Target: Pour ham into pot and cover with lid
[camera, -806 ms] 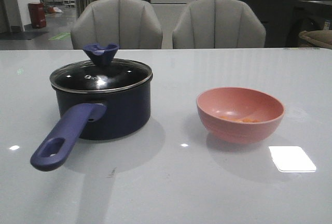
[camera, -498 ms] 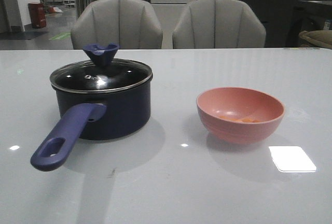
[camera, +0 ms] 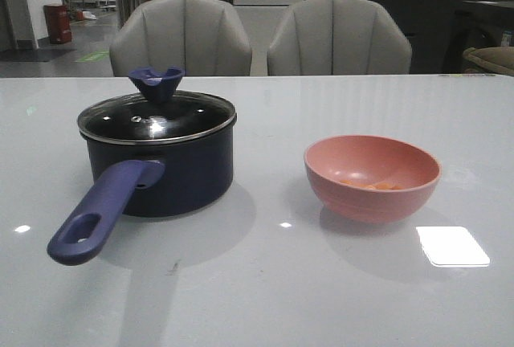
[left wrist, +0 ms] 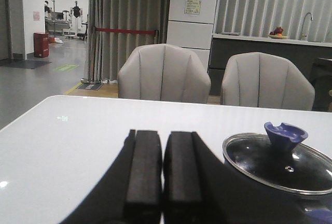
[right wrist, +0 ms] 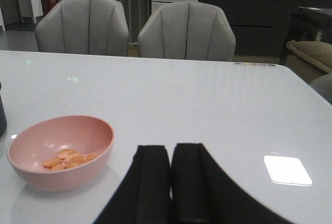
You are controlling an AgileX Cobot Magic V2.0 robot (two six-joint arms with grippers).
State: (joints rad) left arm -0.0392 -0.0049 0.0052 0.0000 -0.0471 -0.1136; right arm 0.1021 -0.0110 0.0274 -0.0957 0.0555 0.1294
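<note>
The bench (camera: 265,283) is white and shiny. Two things sit right on it. The pot (camera: 161,172) is on the left side, with its long handle (camera: 100,214) pointing toward the front edge. The bowl (camera: 372,177) is pink and sits on the right side, well apart from the pot. Bright spots of light shine on the bench, and the biggest one is just beside the bowl, toward the front.
</note>
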